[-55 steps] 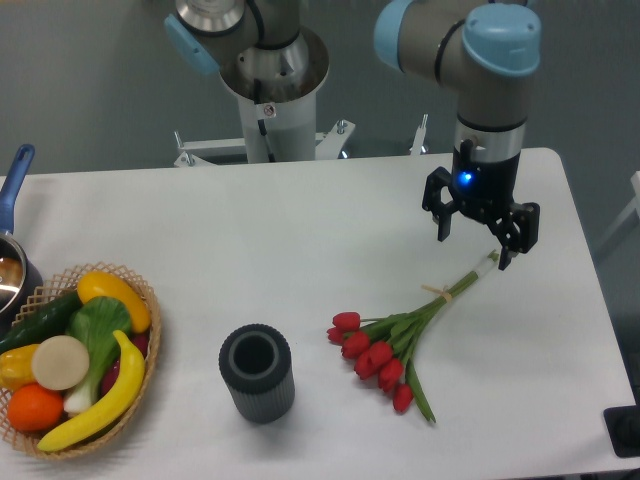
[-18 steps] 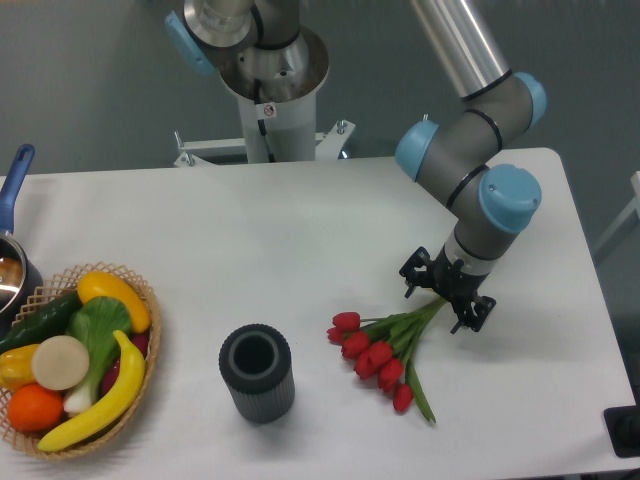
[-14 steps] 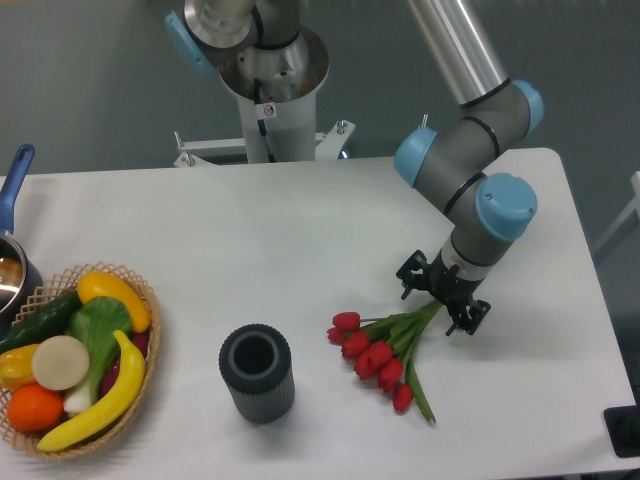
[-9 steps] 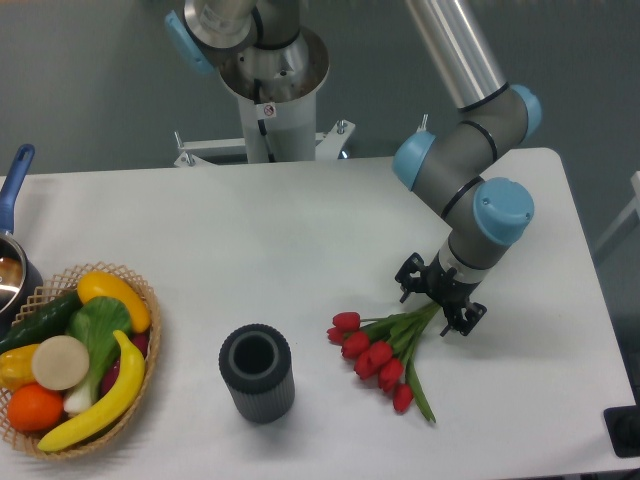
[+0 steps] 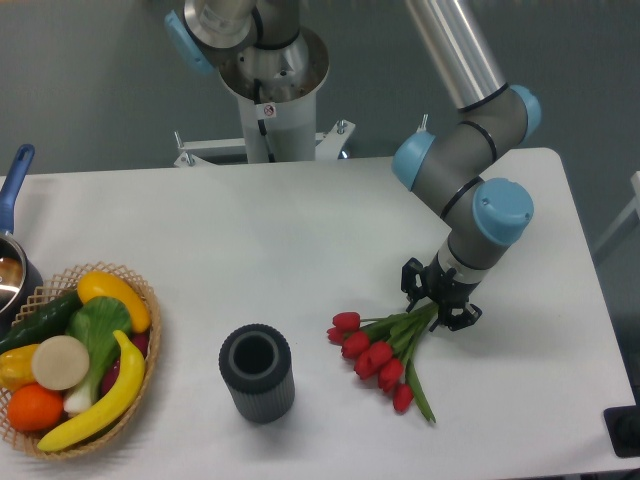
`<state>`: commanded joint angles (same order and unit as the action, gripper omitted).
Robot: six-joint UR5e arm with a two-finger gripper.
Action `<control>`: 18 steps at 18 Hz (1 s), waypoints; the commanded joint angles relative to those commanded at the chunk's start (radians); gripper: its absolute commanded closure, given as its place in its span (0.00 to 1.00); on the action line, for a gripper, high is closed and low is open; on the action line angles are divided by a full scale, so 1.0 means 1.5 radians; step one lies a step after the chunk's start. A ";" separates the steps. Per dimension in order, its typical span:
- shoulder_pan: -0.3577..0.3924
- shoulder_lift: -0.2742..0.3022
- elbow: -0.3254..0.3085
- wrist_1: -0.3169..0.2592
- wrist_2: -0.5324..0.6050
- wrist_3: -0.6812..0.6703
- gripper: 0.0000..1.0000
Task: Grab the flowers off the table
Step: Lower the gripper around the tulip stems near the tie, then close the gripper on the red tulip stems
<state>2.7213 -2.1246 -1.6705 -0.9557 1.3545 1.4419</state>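
**Fingers closing around the tulip stems on the worktop**

The gripper (image 5: 440,300) is down at the white worktop (image 5: 300,240), its two black fingers (image 5: 412,284) drawn in on either side of the stems of the flowers (image 5: 385,350). The bunch lies flat, red heads pointing toward the lower left, green leaves fanning out, one long leaf trailing toward the near edge. The arm bends down over the right half of the worktop. A dark ribbed cylindrical vase (image 5: 257,372) stands upright left of the tulip heads, apart from them. At the far left sits a wicker basket (image 5: 145,345) of fruit and vegetables, and a blue-handled pan (image 5: 12,215) is cut off by the edge.
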 joint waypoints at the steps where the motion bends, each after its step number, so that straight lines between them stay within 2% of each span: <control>1: 0.000 0.000 0.000 0.000 -0.001 0.000 0.65; 3: 0.000 0.001 0.002 0.000 -0.002 0.000 0.70; 10: 0.003 0.007 0.004 0.000 -0.004 0.001 0.70; 14: 0.008 0.029 0.008 -0.003 -0.009 0.001 0.70; 18: 0.019 0.070 0.010 -0.002 -0.097 -0.005 0.70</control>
<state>2.7503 -2.0189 -1.6552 -0.9587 1.2091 1.4343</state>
